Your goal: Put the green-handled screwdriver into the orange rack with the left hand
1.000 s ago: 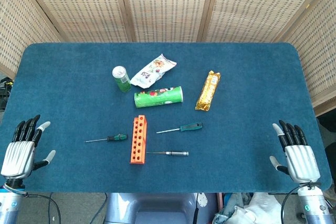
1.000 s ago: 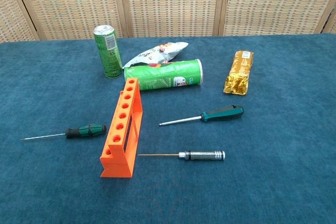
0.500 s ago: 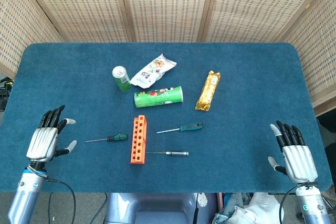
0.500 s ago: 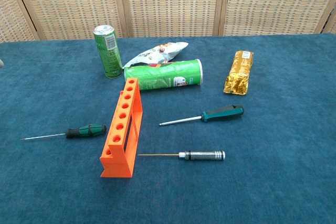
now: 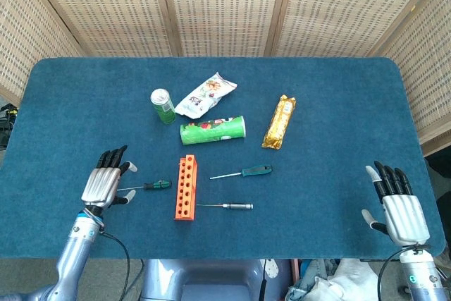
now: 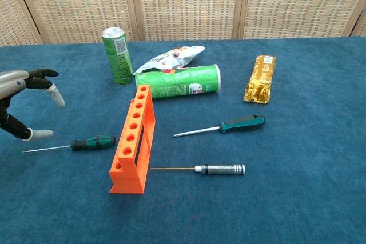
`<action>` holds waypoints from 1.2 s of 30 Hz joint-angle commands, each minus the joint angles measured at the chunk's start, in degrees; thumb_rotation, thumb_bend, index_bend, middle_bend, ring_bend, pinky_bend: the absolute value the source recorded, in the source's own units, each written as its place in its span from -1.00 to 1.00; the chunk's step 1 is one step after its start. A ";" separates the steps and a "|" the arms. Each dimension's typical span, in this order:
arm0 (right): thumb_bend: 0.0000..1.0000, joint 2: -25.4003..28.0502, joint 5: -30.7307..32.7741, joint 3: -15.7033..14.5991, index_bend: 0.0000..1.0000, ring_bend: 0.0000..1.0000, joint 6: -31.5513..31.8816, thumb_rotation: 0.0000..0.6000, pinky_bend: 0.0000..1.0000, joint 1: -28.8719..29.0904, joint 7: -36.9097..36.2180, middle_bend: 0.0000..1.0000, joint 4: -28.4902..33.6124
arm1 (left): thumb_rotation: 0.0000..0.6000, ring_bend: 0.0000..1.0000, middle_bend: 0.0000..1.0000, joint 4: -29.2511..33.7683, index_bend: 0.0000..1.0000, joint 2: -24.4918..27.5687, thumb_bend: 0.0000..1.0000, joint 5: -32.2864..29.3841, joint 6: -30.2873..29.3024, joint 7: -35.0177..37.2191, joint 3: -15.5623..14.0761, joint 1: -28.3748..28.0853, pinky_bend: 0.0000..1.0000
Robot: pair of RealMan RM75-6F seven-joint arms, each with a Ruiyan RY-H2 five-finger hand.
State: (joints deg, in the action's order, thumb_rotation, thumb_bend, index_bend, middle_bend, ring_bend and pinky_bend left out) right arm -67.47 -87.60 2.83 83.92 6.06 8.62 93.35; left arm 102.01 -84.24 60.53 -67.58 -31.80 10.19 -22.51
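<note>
Orange rack [image 5: 186, 188] x1, screwdrivers x3, left hand [image 5: 104, 184] spread.

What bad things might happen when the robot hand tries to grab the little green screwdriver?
The left hand hovers open over the thin metal shaft, not the handle, of the green-and-black-handled screwdriver, so its fingers might miss the handle.

The tall orange plastic rack stands right beside that handle; a sideways push could tip it.

A second screwdriver with a teal handle lies past the rack and might be mistaken for the target.
</note>
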 commanded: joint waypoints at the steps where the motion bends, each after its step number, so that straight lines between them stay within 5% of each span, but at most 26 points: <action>1: -0.51 0.02 0.02 0.02 -1.00 -1.00 -0.03 1.00 -1.00 0.02 -0.11 -1.00 -0.02 | 1.00 -1.00 -1.00 -0.55 -0.26 -1.58 -0.48 -2.07 0.21 -1.86 0.64 -1.49 -1.00; 36: -0.52 0.69 -0.43 0.04 -1.00 -1.00 0.39 1.00 -1.00 -0.13 -2.58 -1.00 -0.11 | 1.00 -1.00 -1.00 -10.09 -0.18 -14.12 -0.47 -16.53 -0.30 -11.40 0.78 -11.06 -1.00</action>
State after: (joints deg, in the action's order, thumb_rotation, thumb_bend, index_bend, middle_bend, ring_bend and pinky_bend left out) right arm -66.78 -88.02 2.87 84.31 5.93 6.06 93.23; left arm 92.04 -98.21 43.98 -67.88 -43.29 11.01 -33.48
